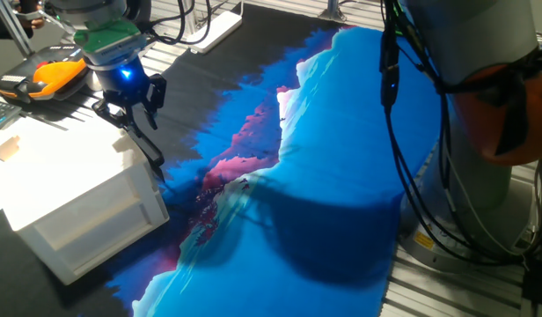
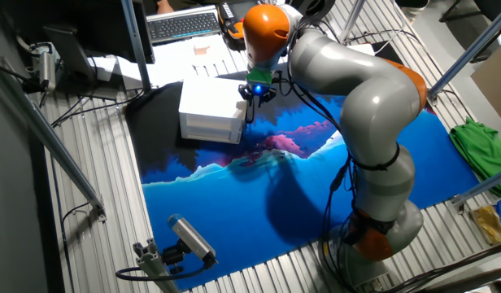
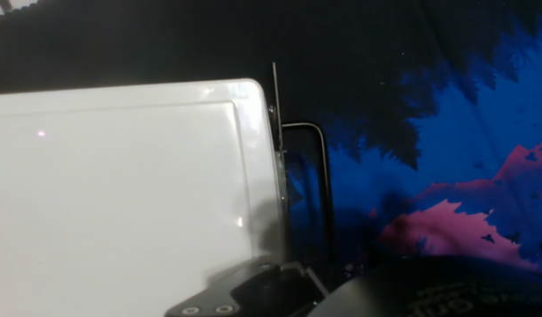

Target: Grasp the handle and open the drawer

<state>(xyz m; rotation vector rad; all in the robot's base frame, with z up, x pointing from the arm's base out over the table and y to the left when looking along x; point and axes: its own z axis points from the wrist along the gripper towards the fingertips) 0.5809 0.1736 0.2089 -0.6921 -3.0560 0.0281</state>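
Inspection of the approach step. The white cabinet (image 1: pixel 82 198) sits at the left of one fixed view, on a blue, pink and black printed mat (image 1: pixel 341 158) covering the counter (image 2: pixel 96 220). The drawer (image 3: pixel 121 194) appears shut or nearly so: in the hand view its white top face fills the left half of the frame and its end face runs down the middle as a thin edge. No gap at the cabinet front is discernible in either fixed view.

The handle (image 3: pixel 319 189) is a thin black bar standing off that end face, at centre frame in the hand view, with the mat visible through the loop. In one of the fixed views it is too small or too hidden to make out.

The claw (image 1: pixel 137 113) hangs at the upper left of one fixed view, over the right-hand end of the cabinet, a blue light lit on the wrist above it. Its fingers are parted with empty space between them; it holds nothing. The long dark handle (image 1: pixel 148 145) reaches down beside the cabinet's corner. In the other fixed view the claw (image 2: pixel 252 98) sits at upper centre, just beside the cabinet's near corner.

Judgement: the grasp is not yet made. The next move calls for the fingers to straddle the bar, close on it, then pull away from the cabinet, rightward in the hand view.
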